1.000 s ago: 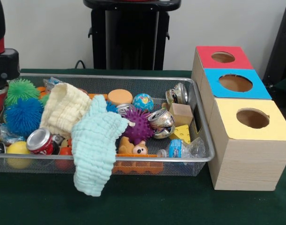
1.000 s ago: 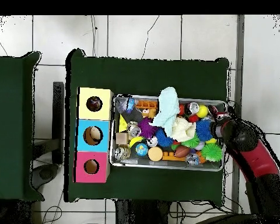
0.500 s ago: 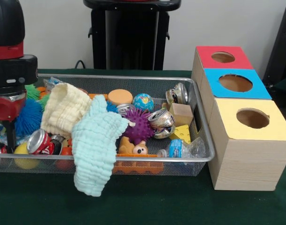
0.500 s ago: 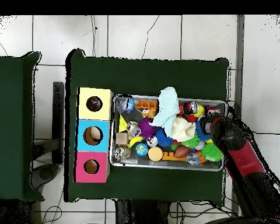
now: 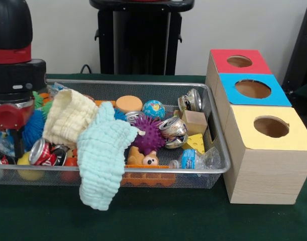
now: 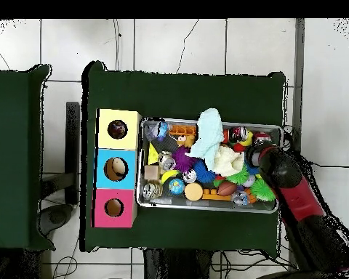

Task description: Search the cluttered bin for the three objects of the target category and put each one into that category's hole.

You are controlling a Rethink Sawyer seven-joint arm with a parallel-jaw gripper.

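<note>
Nearest the front camera, a pale green cloth [image 5: 104, 160] drapes over the near rim of the wire mesh bin [image 5: 213, 150], its lower end hanging outside onto the green table [image 5: 193, 221]. Just behind that rim lie an orange plastic piece [image 5: 148, 176], a small bear figure [image 5: 150, 160], a crushed clear bottle with a blue label [image 5: 193, 158] and, at the bin's 9 o'clock end, a red soda can [image 5: 41, 151] beside a yellow ball [image 5: 23, 165]. The gripper [image 5: 12, 143] hangs over that same end, its black and red body filling the frame's 9 o'clock edge; it reaches down among the can, the ball and a blue spiky ball [image 5: 33, 129], but whether it is spread or closed, or has hold of anything, cannot be told from either view. Toward the middle sit a cream cloth [image 5: 68, 116], a purple spiky ball [image 5: 149, 134], a silver can [image 5: 173, 131], a yellow cheese wedge [image 5: 195, 143] and a wooden cube [image 5: 195, 122]. Farther back are an orange disc [image 5: 128, 104], a globe-patterned ball [image 5: 153, 109] and another crushed can [image 5: 190, 100]. At 3 o'clock of the bin stands the wooden box row: the yellow hole [image 5: 271, 126] nearest, the blue hole [image 5: 252, 89] behind it, the red hole [image 5: 239, 61] farthest.
</note>
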